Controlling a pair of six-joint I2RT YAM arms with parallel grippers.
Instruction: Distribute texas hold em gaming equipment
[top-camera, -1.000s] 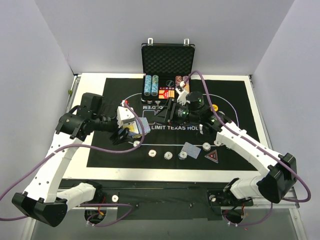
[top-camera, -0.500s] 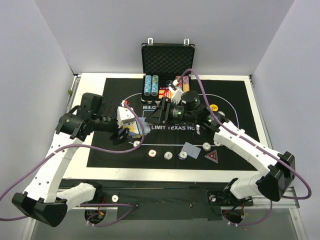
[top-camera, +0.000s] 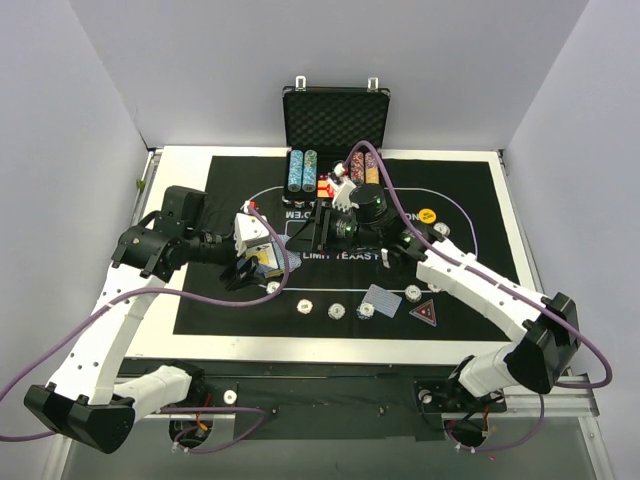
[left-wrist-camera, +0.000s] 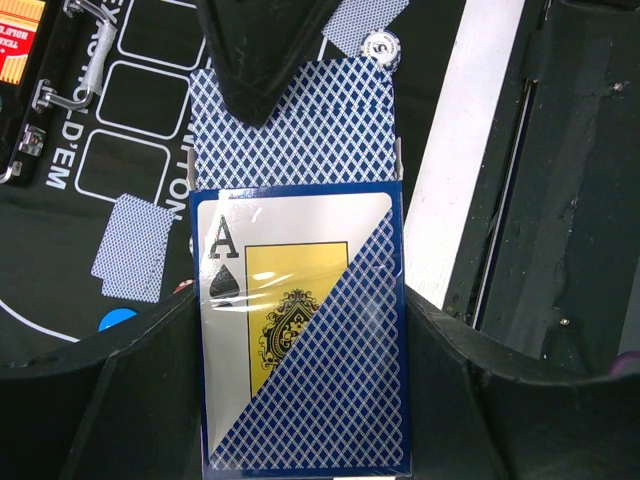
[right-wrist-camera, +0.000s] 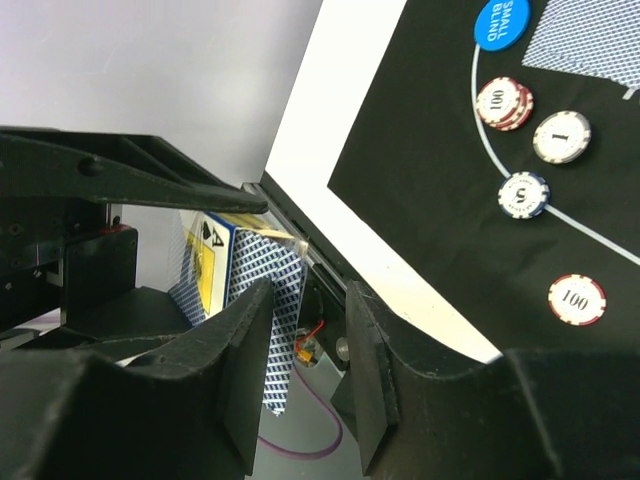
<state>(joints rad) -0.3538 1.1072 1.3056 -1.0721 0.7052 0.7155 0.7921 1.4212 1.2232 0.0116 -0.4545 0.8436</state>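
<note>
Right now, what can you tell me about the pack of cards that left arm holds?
The card pack is a glossy blue diamond-patterned box showing an ace of spades on yellow. Blue-backed cards stick out of its open end. The left gripper clamps its sides above the mat; the right gripper reaches over those cards.

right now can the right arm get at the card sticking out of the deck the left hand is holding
Probably yes: the left hand holds the deck up, the card pokes out of its top uncovered, and the right hand, jaws apart, is right at that card.
</note>
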